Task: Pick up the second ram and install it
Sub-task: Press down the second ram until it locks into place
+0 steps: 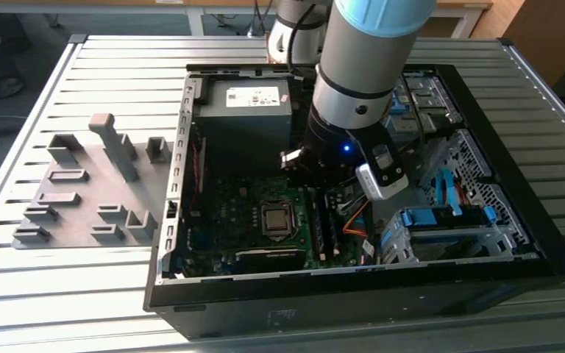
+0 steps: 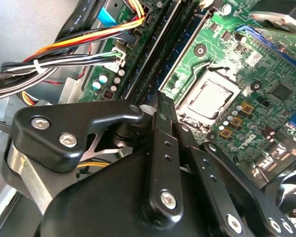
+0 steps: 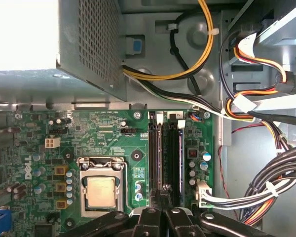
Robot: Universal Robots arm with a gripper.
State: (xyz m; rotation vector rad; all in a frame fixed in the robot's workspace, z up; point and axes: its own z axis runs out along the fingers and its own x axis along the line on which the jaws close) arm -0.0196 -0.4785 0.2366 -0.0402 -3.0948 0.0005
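Second ram (image 3: 160, 153): judged to be the slim stick standing on edge in the memory slots, in line with the fingertips; its edge is thin and dark here, so I cannot be sure it is not the first stick

Gripper (image 3: 163, 195): low over the motherboard, fingers drawn together to a narrow point above the slots; in the second wrist view (image 2: 150, 106) the two black fingers meet at their tips; whether they pinch the stick's top edge or only rest on it cannot be told

Why so held: closed fingers give a narrow, stiff tip, which suits pushing a thin board straight down between slot walls without touching its neighbours

Memory slots (image 2: 158, 54): long dark channels side by side, just beside the processor socket; latches at the far end are too small to read

Processor socket (image 3: 101, 190): bare metal lid in its frame, uncovered, near the slots but apart from the gripper

Cables (image 3: 246, 106): bundled and tied off to the side of the slots, which leaves the way down free

Power supply (image 1: 248, 110): grey box at the far end of the case, beyond the board

Case (image 1: 361, 294): lying on its side, open upward, so that the arm (image 1: 361, 73) reaches in from above

Holder blocks (image 1: 86, 191): grey, on the bench (image 1: 67, 294) at the exterior view's left, well apart from the case

Stage: judged as seating, the stick already at the slots
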